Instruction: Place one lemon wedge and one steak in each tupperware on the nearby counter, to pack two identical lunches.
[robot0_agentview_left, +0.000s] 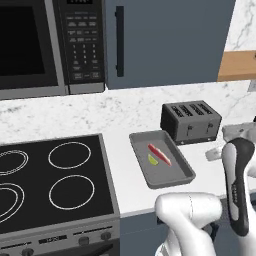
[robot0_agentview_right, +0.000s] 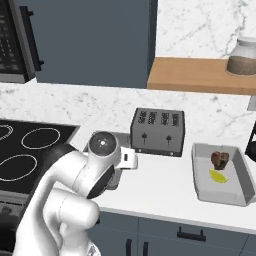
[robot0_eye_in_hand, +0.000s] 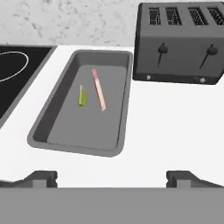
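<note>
With both tupperware trays (robot0_eye_in_hand: 43, 127) (robot0_agentview_right: 235, 192) each holding steak (robot0_eye_in_hand: 99, 89) and lemon wedge (robot0_eye_in_hand: 82, 96), gripper (robot0_eye_in_hand: 111, 179) wide, empty — packing judged complete; next move — retreat.

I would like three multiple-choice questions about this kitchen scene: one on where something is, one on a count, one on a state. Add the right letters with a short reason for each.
1. Where does the tupperware with the thin steak lie?
A. between the stovetop and the toaster
B. on the wooden shelf
C. inside the microwave

2. How many lever handles show on the toaster's front in the hand view?
A. one
B. two
C. four

3. What is the state of the gripper?
A. shut on a steak
B. shut on a lemon wedge
C. open and empty

Answers:
1 A: the left base view shows the tray on the counter with the stovetop on one side and the toaster on the other.
2 B: two levers stand on its front.
3 C: the fingertips stand wide apart with nothing between them.
</note>
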